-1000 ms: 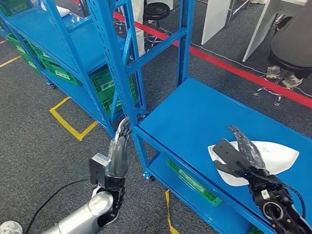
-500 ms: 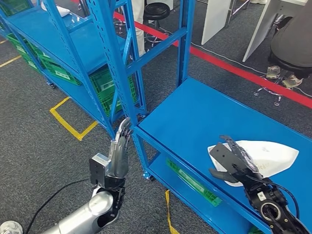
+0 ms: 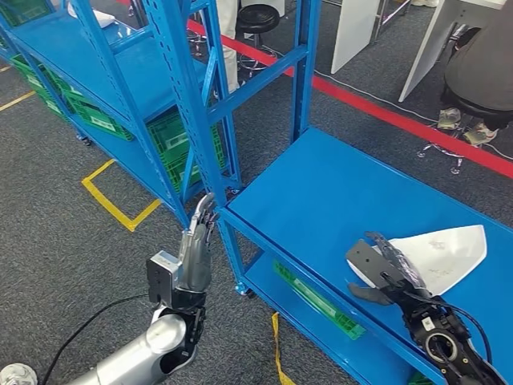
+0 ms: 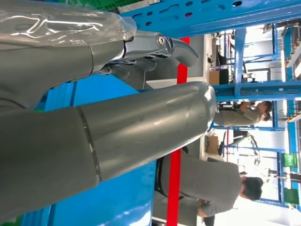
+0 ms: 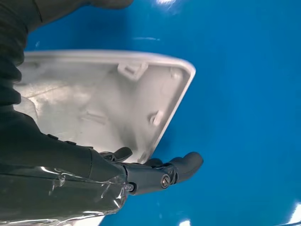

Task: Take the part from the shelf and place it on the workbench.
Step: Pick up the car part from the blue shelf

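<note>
Flat blue metal shelf (image 3: 314,188): bare surface open toward its far and left parts. White curved plastic shell part (image 3: 445,253) takes the near right area, right robot hand (image 3: 387,269) against its near edge. Upright blue perforated steel shelf post (image 3: 187,112) stands at the shelf's left corner, left robot hand (image 3: 196,249) just beside it, over grey carpet floor (image 3: 54,233).

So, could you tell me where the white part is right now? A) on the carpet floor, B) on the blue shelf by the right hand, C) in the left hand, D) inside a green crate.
B: the white part lies on the blue shelf beside the right hand, while the left hand holds nothing.
</note>
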Controlling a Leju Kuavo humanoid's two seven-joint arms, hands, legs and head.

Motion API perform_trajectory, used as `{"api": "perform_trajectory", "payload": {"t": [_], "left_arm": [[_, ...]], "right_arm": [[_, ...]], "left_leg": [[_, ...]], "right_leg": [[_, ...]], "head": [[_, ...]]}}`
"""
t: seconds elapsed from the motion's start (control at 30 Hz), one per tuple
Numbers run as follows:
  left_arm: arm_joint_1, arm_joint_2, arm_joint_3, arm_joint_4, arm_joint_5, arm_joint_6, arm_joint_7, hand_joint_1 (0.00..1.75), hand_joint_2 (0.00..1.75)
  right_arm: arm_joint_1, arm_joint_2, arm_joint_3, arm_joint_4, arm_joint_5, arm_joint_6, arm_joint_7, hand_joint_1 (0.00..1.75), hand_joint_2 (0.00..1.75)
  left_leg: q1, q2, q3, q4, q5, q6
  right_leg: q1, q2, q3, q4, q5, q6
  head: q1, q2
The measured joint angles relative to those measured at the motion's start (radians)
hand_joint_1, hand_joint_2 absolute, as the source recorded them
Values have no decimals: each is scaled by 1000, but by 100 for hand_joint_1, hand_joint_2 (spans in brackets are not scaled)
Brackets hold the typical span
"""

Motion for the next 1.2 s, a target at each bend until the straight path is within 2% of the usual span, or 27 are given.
{"api": "perform_trajectory", "payload": {"t": [0.33, 0.9, 1.13, 1.2], "left_arm": [[-3, 0, 0, 0, 1, -2, 0, 0, 0], [-12, 0, 0, 0, 14, 10, -12, 0, 0], [-12, 0, 0, 0, 12, 17, -12, 0, 0], [-12, 0, 0, 0, 12, 19, -12, 0, 0]], "right_arm": [[-9, 0, -8, 55, 7, -6, -13, 0, 175], [-62, 0, -17, 197, -15, -7, -98, 0, 175], [-74, 0, -20, 209, -23, -17, -99, 0, 175], [-77, 0, -20, 212, -23, -16, -98, 0, 87]], "left_leg": [[0, 0, 0, 0, 0, 0], [0, 0, 4, 0, 0, 0], [0, 0, 4, 0, 0, 1], [0, 0, 4, 0, 0, 1]], "right_leg": [[0, 0, 1, 0, 0, 0], [0, 0, 6, -3, 2, 2], [0, 0, 7, -4, 3, 3], [0, 0, 7, -4, 3, 3]], "head": [[0, 0], [0, 0], [0, 0], [0, 0]]}}
